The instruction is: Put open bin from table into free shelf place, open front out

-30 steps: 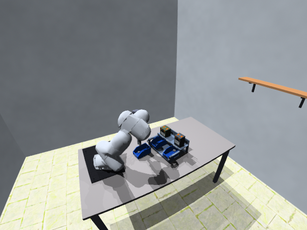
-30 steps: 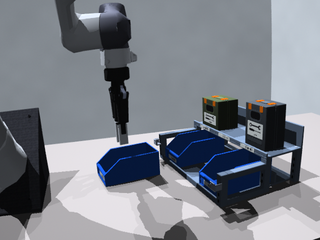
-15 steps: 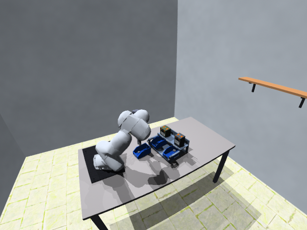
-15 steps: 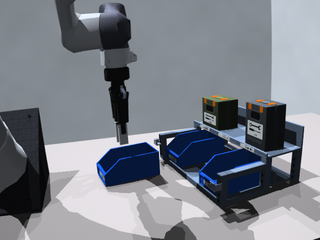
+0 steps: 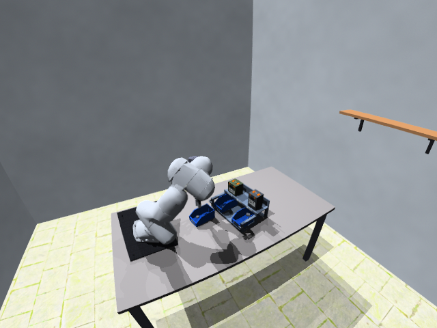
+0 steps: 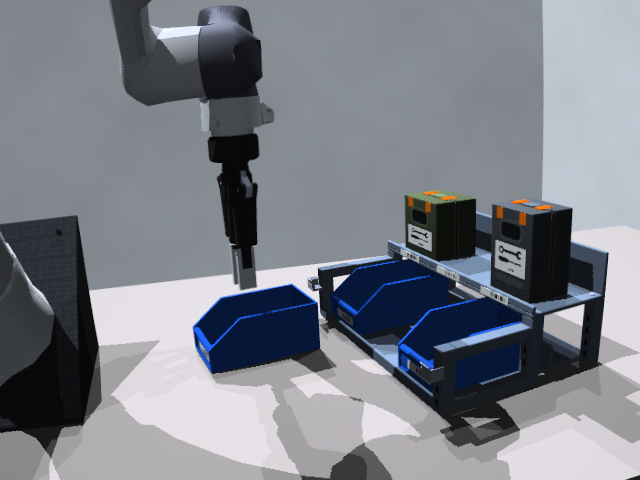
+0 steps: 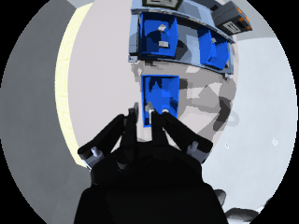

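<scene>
A blue open bin (image 6: 258, 325) stands level on the table left of the shelf rack (image 6: 460, 330); it also shows in the top view (image 5: 201, 215) and the wrist view (image 7: 161, 96). Its parts are too small to make out. My gripper (image 6: 244, 276) points straight down just above the bin's far side wall. The fingers stand a narrow gap apart with nothing between them, as the wrist view (image 7: 149, 119) shows. Two blue bins (image 6: 387, 299) (image 6: 460, 343) stand level in the rack's lower row, open fronts out. Bare shelf floor (image 6: 381, 342) shows between them.
A green toolbox (image 6: 439, 224) and a dark toolbox (image 6: 529, 250) stand on the rack's upper board over the bins' rear ends. The arm's black base plate (image 5: 141, 233) lies at the table's left. A wooden wall shelf (image 5: 388, 123) hangs far to the right.
</scene>
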Motion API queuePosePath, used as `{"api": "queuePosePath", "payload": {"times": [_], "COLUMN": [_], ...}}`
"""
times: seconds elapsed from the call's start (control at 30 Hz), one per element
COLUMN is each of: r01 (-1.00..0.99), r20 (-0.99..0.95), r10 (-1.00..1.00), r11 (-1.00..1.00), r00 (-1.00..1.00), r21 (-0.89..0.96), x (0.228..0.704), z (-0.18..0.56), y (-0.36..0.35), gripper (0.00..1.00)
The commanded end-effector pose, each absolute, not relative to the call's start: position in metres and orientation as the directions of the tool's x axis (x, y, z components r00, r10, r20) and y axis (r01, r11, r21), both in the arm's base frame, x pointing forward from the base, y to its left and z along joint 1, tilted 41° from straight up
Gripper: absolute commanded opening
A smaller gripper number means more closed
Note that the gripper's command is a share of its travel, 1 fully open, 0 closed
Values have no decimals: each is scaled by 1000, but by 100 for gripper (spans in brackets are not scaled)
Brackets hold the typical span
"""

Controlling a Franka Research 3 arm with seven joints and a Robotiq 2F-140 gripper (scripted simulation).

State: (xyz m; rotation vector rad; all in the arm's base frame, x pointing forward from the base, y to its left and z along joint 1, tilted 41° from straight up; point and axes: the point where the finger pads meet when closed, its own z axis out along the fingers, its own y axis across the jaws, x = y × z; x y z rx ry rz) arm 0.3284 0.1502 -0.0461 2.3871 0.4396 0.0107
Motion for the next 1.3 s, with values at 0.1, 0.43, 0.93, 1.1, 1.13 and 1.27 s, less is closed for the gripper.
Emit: {"api": "queuePosePath", "payload": {"times": [0.1, 0.43, 0.93, 1.1, 1.13, 1.27], "r01": [308, 308, 308, 308, 308, 308], "r20": [-109, -109, -109, -109, -109, -109], "r10": [315, 315, 315, 315, 315, 315], "r11": [-699, -699, -699, -699, -699, -699], "r00": [943, 943, 943, 943, 943, 943], "r21": [646, 646, 646, 646, 646, 646], "x": [327, 327, 328, 329, 329, 330], "z": [-47, -47, -53, -58, -59, -63], "y": [150, 150, 145, 141, 140, 137], "gripper": [15, 15, 15, 15, 15, 15]}}
